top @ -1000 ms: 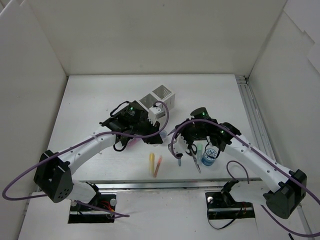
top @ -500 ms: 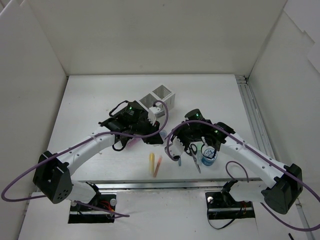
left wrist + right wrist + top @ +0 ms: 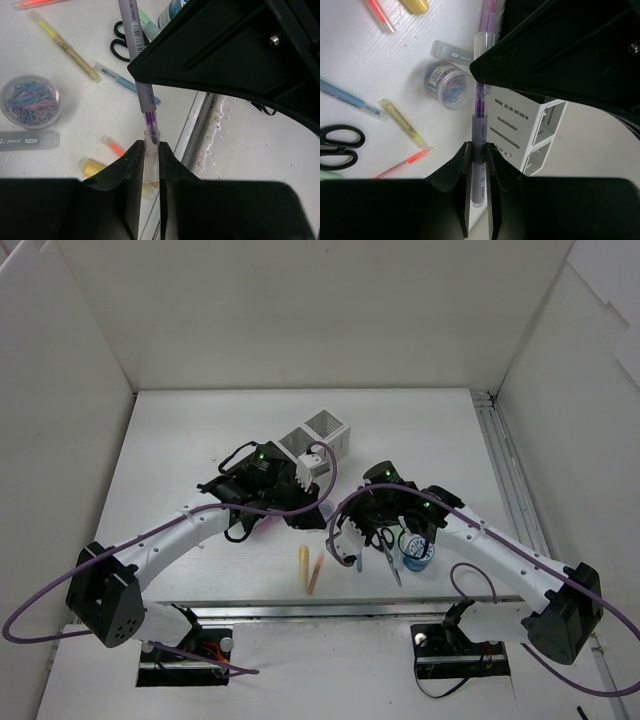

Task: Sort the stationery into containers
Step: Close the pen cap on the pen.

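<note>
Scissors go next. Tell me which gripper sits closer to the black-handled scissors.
Right. The right gripper is just left of the black-handled scissors; the left gripper lies farther up-left.

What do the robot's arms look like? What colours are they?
Left arm and right arm are white tubes with chunky black joints. A purple cable loops along each. A tiny green light glows near each wrist. The fingers are black.
</note>
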